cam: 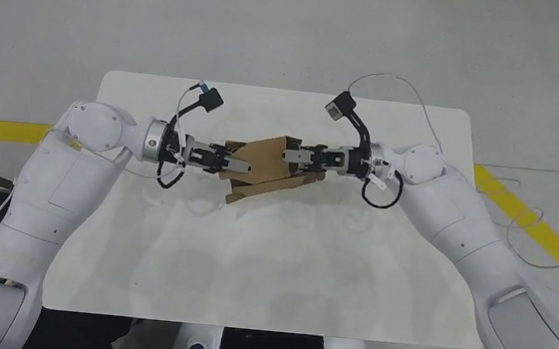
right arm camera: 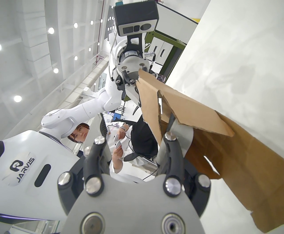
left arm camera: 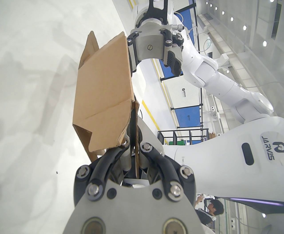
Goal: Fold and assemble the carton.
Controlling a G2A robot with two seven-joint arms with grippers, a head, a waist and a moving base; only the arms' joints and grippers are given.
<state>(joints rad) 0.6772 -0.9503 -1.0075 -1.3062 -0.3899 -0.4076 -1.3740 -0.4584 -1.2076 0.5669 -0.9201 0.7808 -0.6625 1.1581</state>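
Found left gripper [cam: 229,157] clenched on a flap edge at the left end of the carton [cam: 265,163], cardboard pinched between both fingers [left arm camera: 125,143]. Found right gripper [cam: 296,156] released, jaws spread wide at the carton's right end. Noted one finger [right arm camera: 177,133] lying against a loose flap there, the other standing apart from the cardboard. Recorded both grippers level and pointing at each other, left one from the left, right one from the right. Recorded carton as brown cardboard, partly opened, flaps loose and unfolded, slanted between the two grippers. Placed carton above the far-centre part of the white table [cam: 251,272], shadow falling just nearer on the tabletop.
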